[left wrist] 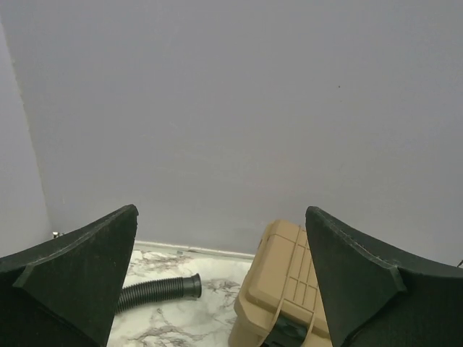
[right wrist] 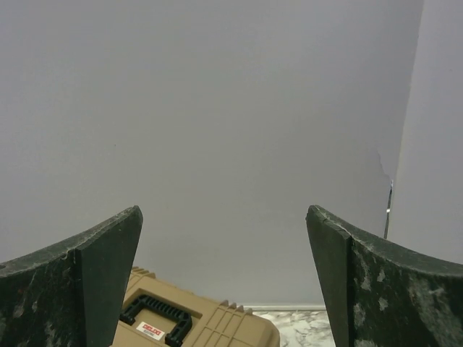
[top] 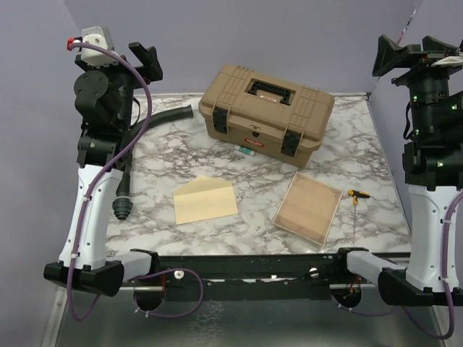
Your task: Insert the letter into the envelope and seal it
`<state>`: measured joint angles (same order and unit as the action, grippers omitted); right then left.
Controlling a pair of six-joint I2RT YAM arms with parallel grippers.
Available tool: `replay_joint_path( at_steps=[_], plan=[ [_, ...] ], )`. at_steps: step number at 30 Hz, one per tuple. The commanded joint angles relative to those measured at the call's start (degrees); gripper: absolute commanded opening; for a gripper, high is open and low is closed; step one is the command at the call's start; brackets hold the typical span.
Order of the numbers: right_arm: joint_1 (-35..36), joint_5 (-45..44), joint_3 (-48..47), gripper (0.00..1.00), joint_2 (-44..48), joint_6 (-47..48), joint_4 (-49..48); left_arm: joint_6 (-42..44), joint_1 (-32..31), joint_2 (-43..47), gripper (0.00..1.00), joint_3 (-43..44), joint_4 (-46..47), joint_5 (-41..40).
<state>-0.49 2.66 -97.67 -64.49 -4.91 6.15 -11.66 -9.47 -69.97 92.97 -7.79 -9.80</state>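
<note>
The pale yellow envelope (top: 205,200) lies flat on the marble table, left of centre, its triangular flap open towards the back. To its right lies the brownish letter (top: 307,207) with a paler border, turned at an angle. My left gripper (top: 146,60) is raised high at the back left, open and empty, far from both. My right gripper (top: 414,52) is raised at the back right, also open and empty. Both wrist views face the grey back wall; my left gripper (left wrist: 221,217) and right gripper (right wrist: 224,217) show wide-apart fingers with nothing between.
A tan toolbox (top: 265,110) with black latches stands at the back centre, also seen as the toolbox (left wrist: 282,289) and the toolbox (right wrist: 181,322). A black corrugated hose (top: 163,116) lies at the back left. A small yellow-handled tool (top: 357,195) lies right of the letter.
</note>
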Motion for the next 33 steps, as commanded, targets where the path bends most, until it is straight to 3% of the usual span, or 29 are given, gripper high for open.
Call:
replay_joint_path(
  at_steps=[1, 6, 11, 16, 25, 33],
  plan=[
    [-0.2, 0.2, 0.7, 1.0, -0.1, -0.2, 1.4, 0.2, 0.2, 0.5, 0.99, -1.3, 0.4, 1.5],
    [-0.2, -1.3, -0.5, 1.0, -2.3, -2.5, 5.7, 0.6, 0.2, 0.4, 0.99, -3.6, 0.4, 5.6],
    [-0.2, -9.9, -3.8, 1.0, -5.8, -9.3, 20.3, -1.0, 0.2, 0.7, 0.99, -8.7, 1.1, 22.4],
    [-0.2, -16.0, -1.0, 1.0, -7.2, -16.7, 33.0, -2.5, -1.9, -0.7, 0.99, -15.1, 4.8, 40.2],
    [-0.2, -13.4, 17.5, 1.0, -0.8, -28.1, 44.8, -1.4, -22.3, -6.1, 0.99, -24.6, 5.4, 34.5],
    [-0.2, -10.8, 33.4, 0.97, 5.8, -32.4, 47.7, -3.0, -31.5, -12.2, 0.99, -28.4, 5.4, 30.1]
  ],
)
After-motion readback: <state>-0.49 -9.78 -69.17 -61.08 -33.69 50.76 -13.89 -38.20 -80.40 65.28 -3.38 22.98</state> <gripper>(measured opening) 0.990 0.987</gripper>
